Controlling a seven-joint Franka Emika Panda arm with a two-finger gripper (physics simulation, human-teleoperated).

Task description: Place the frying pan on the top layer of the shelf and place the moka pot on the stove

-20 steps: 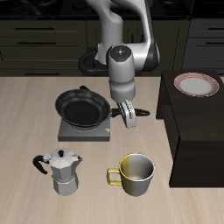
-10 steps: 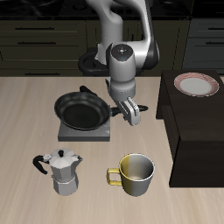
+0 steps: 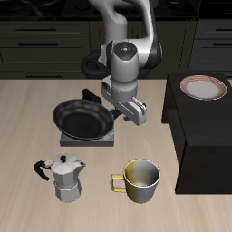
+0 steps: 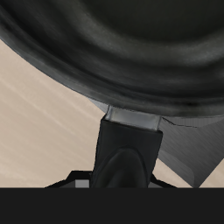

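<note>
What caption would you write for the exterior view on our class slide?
Gripper shut on the frying pan by its handle, above the stove; moka pot and mug in front.

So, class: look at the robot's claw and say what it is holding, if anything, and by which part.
The claw is holding the frying pan by its handle, close to where the handle joins the bowl. The pan looks tilted over the stove.

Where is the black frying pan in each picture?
Exterior view: the frying pan is over the stove, behind the moka pot, its handle at the gripper.
Wrist view: the frying pan fills much of the picture.
Shared landmark: the grey stove under the pan.
</note>
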